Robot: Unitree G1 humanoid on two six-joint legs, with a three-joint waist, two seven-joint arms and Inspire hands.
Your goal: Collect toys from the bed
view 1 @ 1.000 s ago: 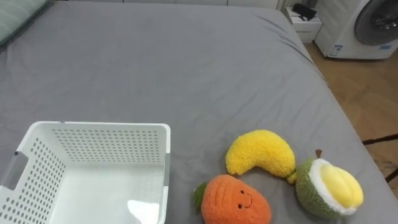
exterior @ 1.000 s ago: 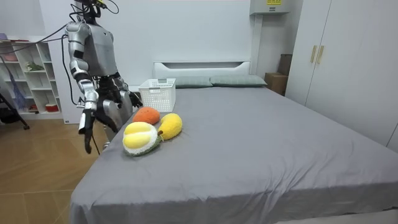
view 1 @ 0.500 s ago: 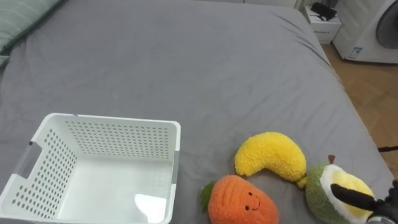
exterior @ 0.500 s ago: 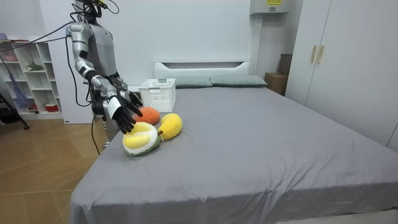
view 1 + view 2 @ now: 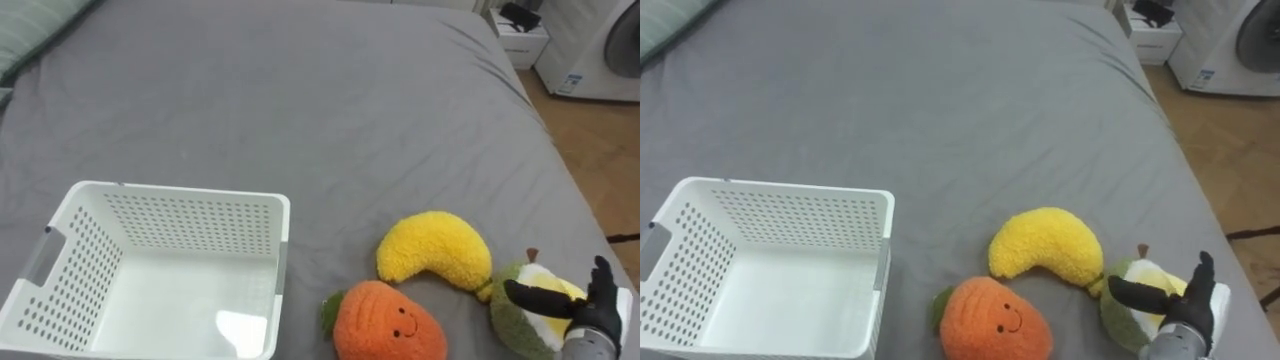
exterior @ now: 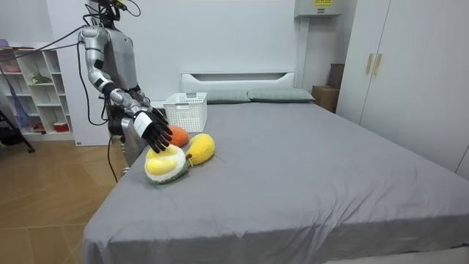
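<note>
At the left of the gray bed (image 5: 300, 100), close to the robot, stands a white basket (image 5: 184, 192), and no toy shows inside it. Just right of it lies an orange carrot toy (image 5: 390, 322), with a yellow banana toy (image 5: 435, 250) touching it from behind. Right again, against the banana's tip and near the bed's edge, lies a green-and-yellow fruit toy (image 5: 515, 322). So all three toys are on the bed, none collected yet. The right hand (image 5: 592, 318) hovers at the fruit toy with its fingers (image 5: 601, 275) straight and spread wide, the thumb lying across the yellow face; whether it presses the plush I cannot tell, and it holds nothing. The step in hand looks like grasping this toy. To do it well, the palm should settle low over the soft body before the fingers curl, taking a deep bite rather than nudging it off the edge.
</note>
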